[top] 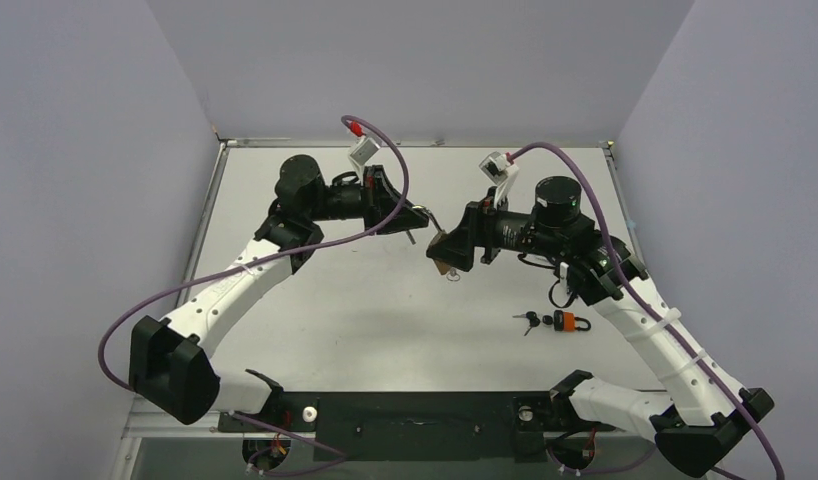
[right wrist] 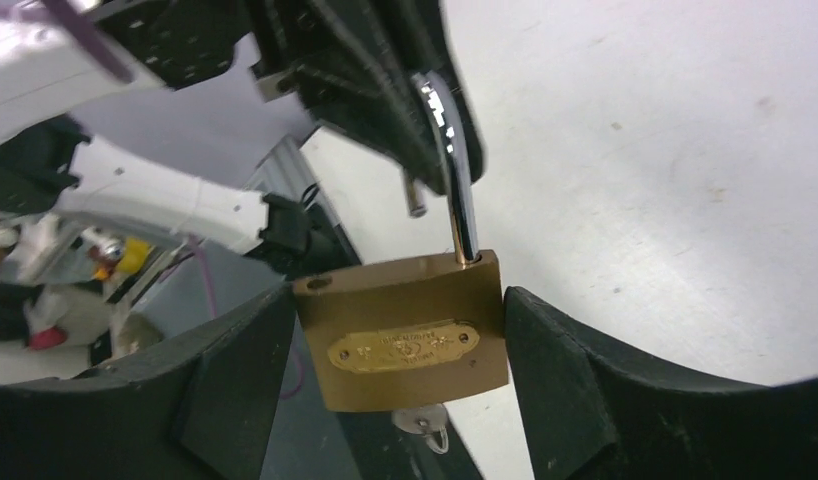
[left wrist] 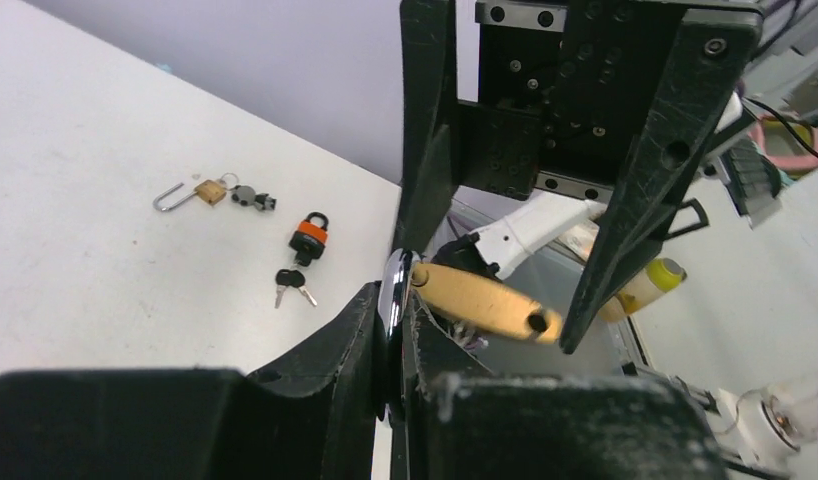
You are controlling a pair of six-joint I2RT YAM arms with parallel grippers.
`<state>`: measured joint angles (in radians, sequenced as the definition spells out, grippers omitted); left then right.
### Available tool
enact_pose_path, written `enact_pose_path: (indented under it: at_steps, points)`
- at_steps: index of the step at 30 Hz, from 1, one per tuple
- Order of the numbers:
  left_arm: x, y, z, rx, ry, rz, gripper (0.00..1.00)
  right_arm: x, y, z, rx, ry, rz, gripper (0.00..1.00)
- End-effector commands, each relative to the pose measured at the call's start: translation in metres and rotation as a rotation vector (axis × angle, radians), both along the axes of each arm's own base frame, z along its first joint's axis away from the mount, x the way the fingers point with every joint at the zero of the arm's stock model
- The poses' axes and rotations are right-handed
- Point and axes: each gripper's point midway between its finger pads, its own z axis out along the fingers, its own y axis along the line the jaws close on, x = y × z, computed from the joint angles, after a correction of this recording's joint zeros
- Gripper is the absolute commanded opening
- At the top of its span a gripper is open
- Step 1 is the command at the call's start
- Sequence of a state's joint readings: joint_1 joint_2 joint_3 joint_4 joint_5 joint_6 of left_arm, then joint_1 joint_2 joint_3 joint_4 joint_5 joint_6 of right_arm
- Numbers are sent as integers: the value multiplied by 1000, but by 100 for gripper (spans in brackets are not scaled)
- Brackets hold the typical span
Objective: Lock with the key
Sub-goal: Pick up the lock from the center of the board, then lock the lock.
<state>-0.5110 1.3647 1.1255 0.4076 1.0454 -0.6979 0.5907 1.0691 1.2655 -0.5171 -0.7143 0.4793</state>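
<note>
The padlock (right wrist: 403, 340) is mid-air between the right hand's open fingers, its open shackle (right wrist: 455, 180) pinched by the left hand (left wrist: 393, 320). Next, the shackle must be aligned and pressed shut.

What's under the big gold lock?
A small silver key pokes out from the bottom of the brass padlock. Only its head shows. The blade and the keyhole are covered by the lock's body.
</note>
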Motion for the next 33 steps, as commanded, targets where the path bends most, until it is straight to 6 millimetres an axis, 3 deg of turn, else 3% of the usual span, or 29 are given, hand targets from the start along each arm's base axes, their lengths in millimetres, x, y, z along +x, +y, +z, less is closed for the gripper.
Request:
enact_pose_path:
  at_steps: [1,4,12,14,16,21,28,33]
  points:
    - [-1,7,47,-16,-97,162,0,40,-2,30,47,-210,-167,79]
    - [8,20,67,-34,-96,307,0,50,1,50,157,-282,-211,90]
    - [3,44,143,-142,-179,509,0,67,8,119,438,-462,-164,94]
    - [1,52,165,-177,-206,554,0,71,-7,143,556,-510,-141,94]
    - [0,60,185,-210,-213,601,0,62,-18,168,676,-564,-83,94]
    - [-6,79,231,-331,-186,693,0,44,-17,206,779,-643,21,92]
    - [-11,83,266,-424,-127,729,0,40,-11,225,859,-667,53,89]
    - [-10,73,274,-441,-110,723,0,40,10,229,844,-674,74,84]
